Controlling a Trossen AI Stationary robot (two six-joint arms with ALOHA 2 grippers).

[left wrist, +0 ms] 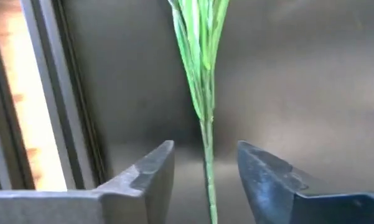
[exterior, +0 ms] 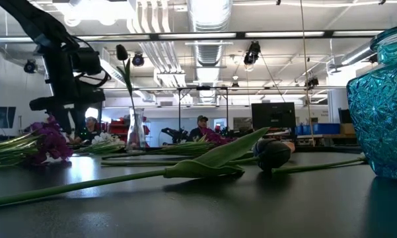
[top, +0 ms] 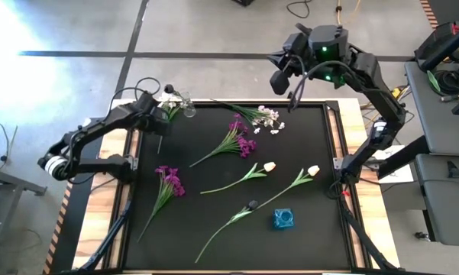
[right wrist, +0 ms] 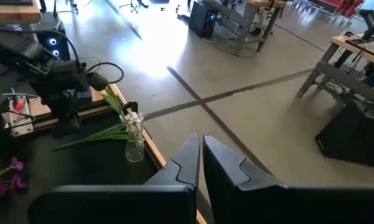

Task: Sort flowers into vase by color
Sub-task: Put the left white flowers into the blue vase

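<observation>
- Nearest on the black surface (top: 313,252): blue glass vase (top: 283,220), empty; just beside it, a dark bud flower (top: 252,205) lying flat.
- Mid-surface: two cream tulips (top: 269,166), two magenta sprays (top: 241,141), all lying loose.
- Far edge: white blossom cluster (top: 266,116) lying flat.
- Far left corner: clear vase (top: 186,105) holding a green-stemmed flower (left wrist: 202,56); left gripper (left wrist: 205,168) beside it, fingers apart above the stem of a white flower lying flat.
- Beyond the far edge: right gripper (right wrist: 201,155), raised, fingers together, empty.
</observation>
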